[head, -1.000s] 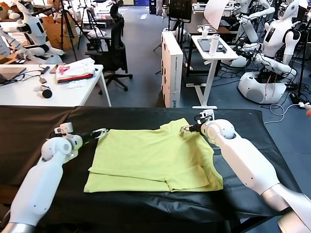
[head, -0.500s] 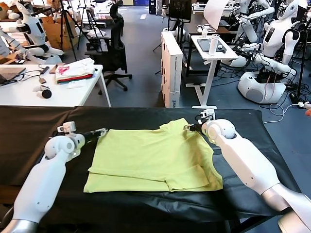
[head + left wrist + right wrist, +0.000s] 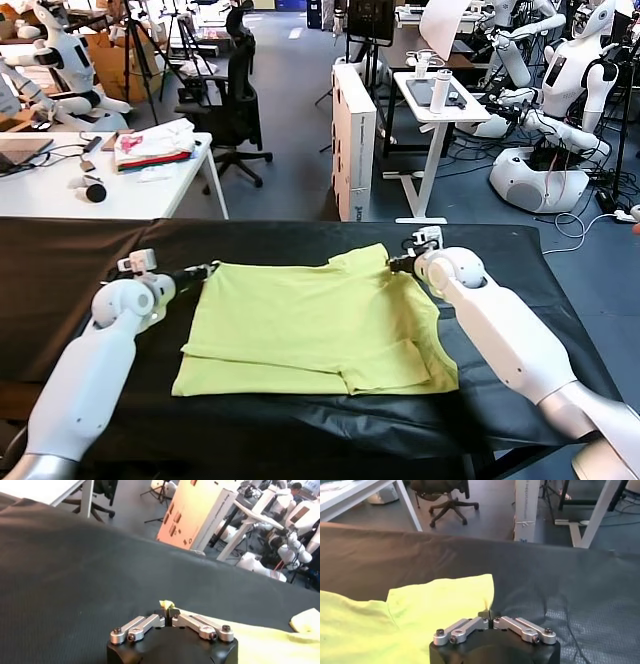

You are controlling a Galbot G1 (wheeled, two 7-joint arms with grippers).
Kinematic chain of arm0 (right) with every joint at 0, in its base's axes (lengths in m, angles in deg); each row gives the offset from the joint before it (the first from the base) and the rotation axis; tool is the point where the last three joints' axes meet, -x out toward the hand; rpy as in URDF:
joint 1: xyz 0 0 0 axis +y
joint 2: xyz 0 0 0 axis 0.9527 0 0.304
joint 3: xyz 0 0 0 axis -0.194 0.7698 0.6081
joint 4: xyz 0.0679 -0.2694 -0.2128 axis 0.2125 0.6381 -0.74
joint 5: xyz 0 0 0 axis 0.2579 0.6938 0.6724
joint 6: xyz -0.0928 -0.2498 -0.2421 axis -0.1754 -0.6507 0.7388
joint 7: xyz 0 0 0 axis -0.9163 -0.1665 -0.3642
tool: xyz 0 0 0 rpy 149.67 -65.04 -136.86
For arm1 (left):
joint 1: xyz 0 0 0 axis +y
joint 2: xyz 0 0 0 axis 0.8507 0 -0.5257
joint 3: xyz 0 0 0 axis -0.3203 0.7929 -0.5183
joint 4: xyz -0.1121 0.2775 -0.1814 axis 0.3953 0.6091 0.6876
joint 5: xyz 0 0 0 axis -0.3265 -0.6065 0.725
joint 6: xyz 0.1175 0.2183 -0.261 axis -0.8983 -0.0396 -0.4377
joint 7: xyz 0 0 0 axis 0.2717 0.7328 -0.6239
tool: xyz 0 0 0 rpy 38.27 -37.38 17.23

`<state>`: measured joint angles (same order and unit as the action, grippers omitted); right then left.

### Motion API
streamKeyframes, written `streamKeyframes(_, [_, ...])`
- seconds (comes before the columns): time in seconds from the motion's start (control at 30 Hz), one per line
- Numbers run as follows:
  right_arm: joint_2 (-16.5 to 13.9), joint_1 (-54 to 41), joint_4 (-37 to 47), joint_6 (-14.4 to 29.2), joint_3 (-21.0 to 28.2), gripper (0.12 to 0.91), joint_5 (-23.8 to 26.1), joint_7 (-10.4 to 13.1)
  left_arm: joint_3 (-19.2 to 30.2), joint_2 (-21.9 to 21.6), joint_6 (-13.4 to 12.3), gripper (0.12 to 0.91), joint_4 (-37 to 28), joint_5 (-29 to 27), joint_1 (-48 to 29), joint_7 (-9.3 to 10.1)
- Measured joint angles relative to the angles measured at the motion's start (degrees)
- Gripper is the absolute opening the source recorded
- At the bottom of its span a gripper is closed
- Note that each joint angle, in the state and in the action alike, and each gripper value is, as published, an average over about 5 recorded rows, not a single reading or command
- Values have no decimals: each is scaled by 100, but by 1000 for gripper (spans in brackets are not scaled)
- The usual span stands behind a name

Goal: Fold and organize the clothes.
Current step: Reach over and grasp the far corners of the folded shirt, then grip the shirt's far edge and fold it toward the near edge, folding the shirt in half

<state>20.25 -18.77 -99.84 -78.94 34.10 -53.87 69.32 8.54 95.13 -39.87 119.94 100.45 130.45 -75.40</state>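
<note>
1. One lime yellow-green T-shirt [image 3: 318, 326] lies spread on the black surface [image 3: 60, 250], roughly midway between its left and right edges and nearer the near edge than the far one.
2. The left end effector [image 3: 203, 270] sits at the shirt's far-left corner; its fingers are closed, pinching a small tuft of the yellow-green fabric, as the left wrist view shows [image 3: 167, 605].
3. The right end effector [image 3: 394, 264] sits at the shirt's far-right part, at the sleeve near the far edge of the surface; its fingers are closed on the sleeve's edge, seen in the right wrist view [image 3: 488, 611].
4. Both end effectors rest low, at the level of the cloth.
5. The shirt's near hem lies close to the near edge, with a fold line running across its lower part.
6. Count: one T-shirt, two end effectors, both gripping it.
</note>
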Motion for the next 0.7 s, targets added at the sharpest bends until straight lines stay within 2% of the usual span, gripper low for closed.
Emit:
streamKeyframes(0.37, [-372, 496, -1029, 3, -531, 140, 12, 119, -430, -228, 58, 189, 1012, 436, 758, 115])
streamKeyframes(0.53, [-616, 935, -1698, 5, -841, 140, 11, 285, -692, -327, 52, 189, 1585, 516, 1271, 113])
streamKeyframes(0.7, [-856, 1521, -2332, 7, -1228, 140, -4, 313, -927, -391, 31, 189, 2006, 592, 1761, 119])
